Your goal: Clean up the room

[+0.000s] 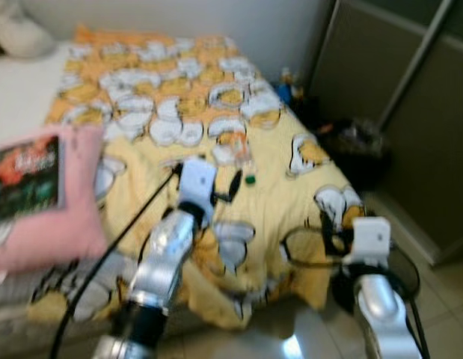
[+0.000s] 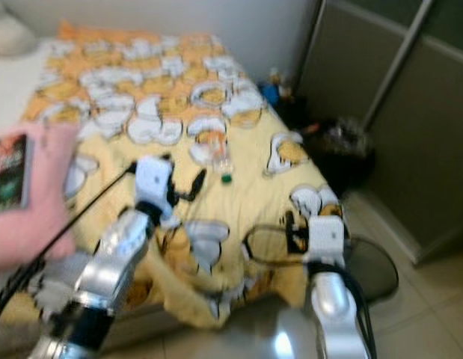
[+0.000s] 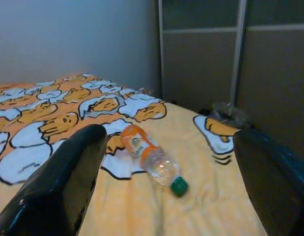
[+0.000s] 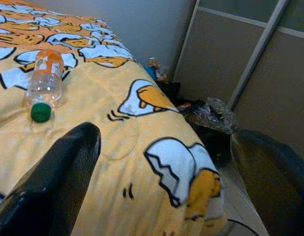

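Note:
A clear plastic bottle (image 1: 238, 153) with an orange label and a green cap lies on its side on the yellow egg-print bedspread (image 1: 276, 202). My left gripper (image 1: 209, 167) hovers over the bed just short of the bottle, open; in the left wrist view the bottle (image 3: 152, 160) lies ahead between the two black fingers (image 3: 58, 187). My right gripper (image 1: 334, 228) is open near the bed's right foot corner, above the spread. The bottle (image 4: 43, 83) lies off to one side in the right wrist view.
A pink pillow (image 1: 59, 224) with a dark book (image 1: 25, 179) on it lies at the bed's left. A black bag of rubbish (image 1: 358, 146) sits on the floor by the grey sliding doors (image 1: 418, 112). Tiled floor (image 1: 448, 314) runs along the bed's right.

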You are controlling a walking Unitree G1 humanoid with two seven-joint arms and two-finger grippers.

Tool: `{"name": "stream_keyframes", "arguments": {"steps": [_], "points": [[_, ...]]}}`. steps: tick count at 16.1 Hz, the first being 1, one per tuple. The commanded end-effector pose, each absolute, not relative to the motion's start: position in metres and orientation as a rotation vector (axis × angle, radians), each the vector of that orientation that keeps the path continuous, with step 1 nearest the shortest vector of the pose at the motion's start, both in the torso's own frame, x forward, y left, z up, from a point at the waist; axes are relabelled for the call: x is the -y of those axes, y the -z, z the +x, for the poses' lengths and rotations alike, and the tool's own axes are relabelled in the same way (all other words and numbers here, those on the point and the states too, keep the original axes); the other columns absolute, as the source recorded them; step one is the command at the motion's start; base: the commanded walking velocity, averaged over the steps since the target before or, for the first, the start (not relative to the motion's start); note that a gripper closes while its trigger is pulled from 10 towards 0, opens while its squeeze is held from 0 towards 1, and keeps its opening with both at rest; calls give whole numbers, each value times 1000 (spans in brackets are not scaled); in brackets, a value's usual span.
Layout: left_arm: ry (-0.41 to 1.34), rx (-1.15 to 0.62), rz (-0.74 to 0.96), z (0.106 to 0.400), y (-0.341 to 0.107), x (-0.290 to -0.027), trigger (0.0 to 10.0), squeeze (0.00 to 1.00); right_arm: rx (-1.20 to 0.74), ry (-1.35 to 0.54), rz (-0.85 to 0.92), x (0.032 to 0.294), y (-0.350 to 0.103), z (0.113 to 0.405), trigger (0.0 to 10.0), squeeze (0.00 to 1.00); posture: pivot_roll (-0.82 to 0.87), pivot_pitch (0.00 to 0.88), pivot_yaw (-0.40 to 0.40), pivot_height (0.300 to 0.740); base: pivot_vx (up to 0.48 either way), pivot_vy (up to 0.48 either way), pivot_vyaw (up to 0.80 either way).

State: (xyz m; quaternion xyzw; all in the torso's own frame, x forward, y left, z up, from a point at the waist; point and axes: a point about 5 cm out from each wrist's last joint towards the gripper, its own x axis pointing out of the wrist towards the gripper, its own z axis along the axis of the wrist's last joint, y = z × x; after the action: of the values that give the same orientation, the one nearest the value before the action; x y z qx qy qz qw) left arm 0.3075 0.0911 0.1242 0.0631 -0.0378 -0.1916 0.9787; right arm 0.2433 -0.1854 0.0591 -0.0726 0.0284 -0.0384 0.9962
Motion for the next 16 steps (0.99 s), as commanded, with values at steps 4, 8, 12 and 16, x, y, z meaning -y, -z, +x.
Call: {"name": "stream_keyframes", "arguments": {"steps": [4, 8, 12, 16], "points": [[468, 124, 168, 310, -132, -80, 10000, 0, -19, 71, -159, 188, -67, 250, 10000, 0, -61, 0, -4, 740, 444, 0, 0], [568, 161, 185, 311, -139, -61, 10000, 0, -35, 68, -160, 185, -62, 247, 10000, 0, -64, 0, 1, 740, 443, 0, 0], [674, 133, 84, 327, -158, -16, 10000, 0, -63, 79, -149, 184, -57, 240, 10000, 0, -85, 0, 3, 740, 444, 0, 0], [359, -169, 17, 377, -154, -21, 10000, 0, -130, 67, -204, 196, -47, 206, 10000, 0, -185, 60, 24, 740, 0, 0, 0]]}}
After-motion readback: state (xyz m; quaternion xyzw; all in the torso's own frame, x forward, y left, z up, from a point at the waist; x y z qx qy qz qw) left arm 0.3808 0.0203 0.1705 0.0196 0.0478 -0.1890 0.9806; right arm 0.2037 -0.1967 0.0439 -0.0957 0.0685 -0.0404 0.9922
